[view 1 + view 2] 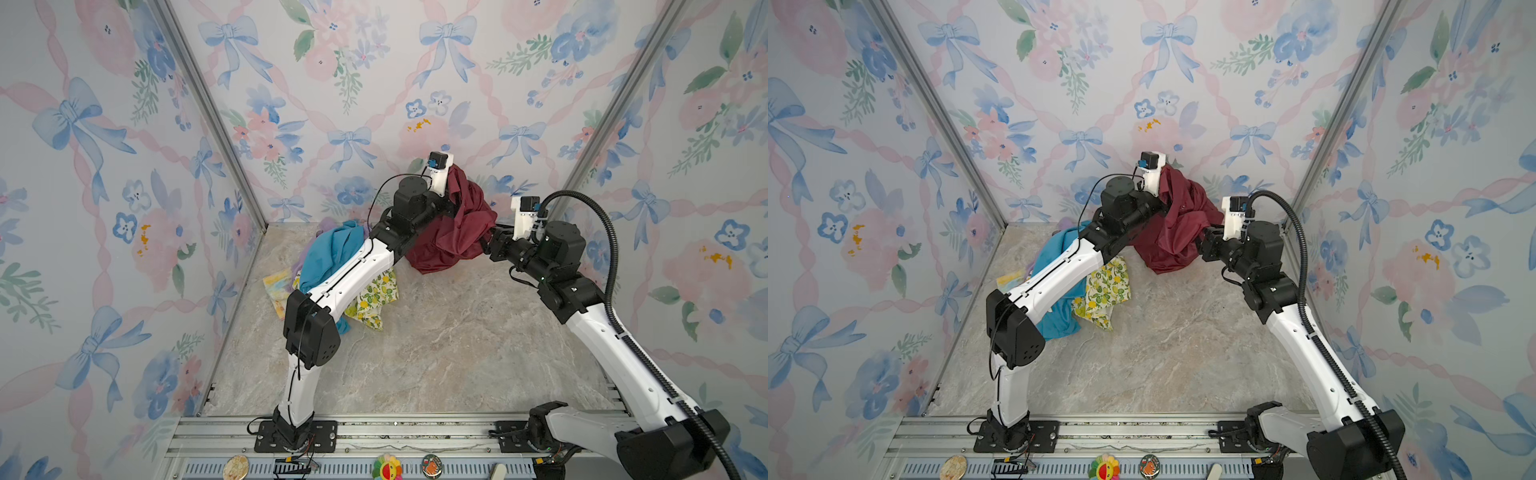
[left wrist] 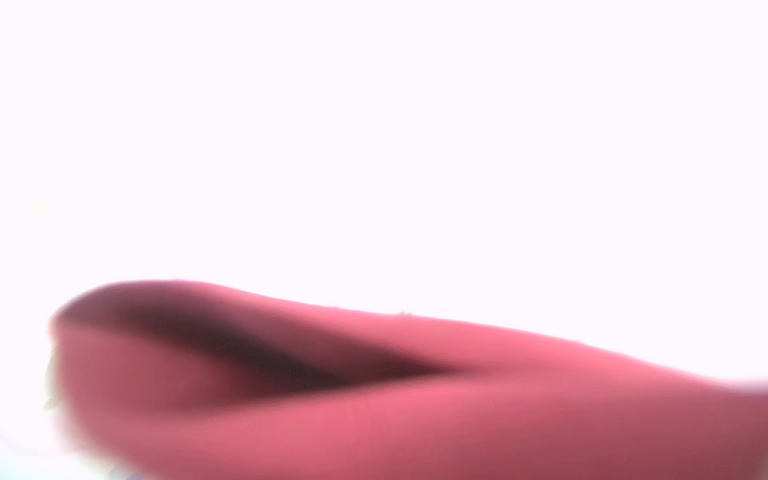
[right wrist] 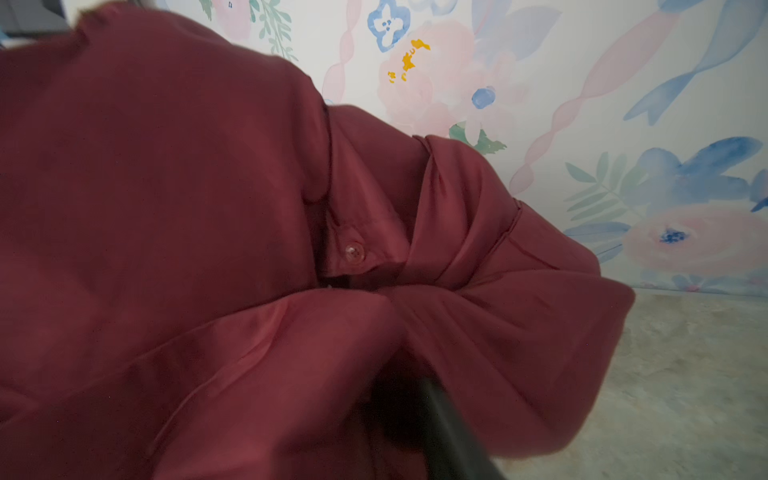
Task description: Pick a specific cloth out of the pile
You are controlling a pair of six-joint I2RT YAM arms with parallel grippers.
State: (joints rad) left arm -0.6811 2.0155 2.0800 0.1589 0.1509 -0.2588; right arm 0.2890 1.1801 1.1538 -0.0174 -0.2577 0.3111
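The cloth (image 1: 453,241) (image 1: 1177,237) is a dark maroon garment that hangs bunched near the back wall, its lower end resting on the table. My left gripper (image 1: 455,201) (image 1: 1166,203) is shut on its upper part and buried in the folds. Blurred maroon cloth (image 2: 415,415) fills the low part of the left wrist view and hides the jaws. My right gripper (image 1: 487,245) (image 1: 1201,243) is at the cloth's right side. The right wrist view shows the cloth (image 3: 166,208) with a button, draped over one dark finger (image 3: 449,432). The pile (image 1: 332,257) lies left of it.
The pile holds a teal cloth (image 1: 1054,291), a lemon-print cloth (image 1: 376,299), a pale yellow patterned one (image 1: 276,284) and a lilac one (image 1: 328,224); my left arm (image 1: 353,270) crosses above it. Floral walls enclose the marble table (image 1: 436,353); a metal rail (image 1: 395,432) runs along the front.
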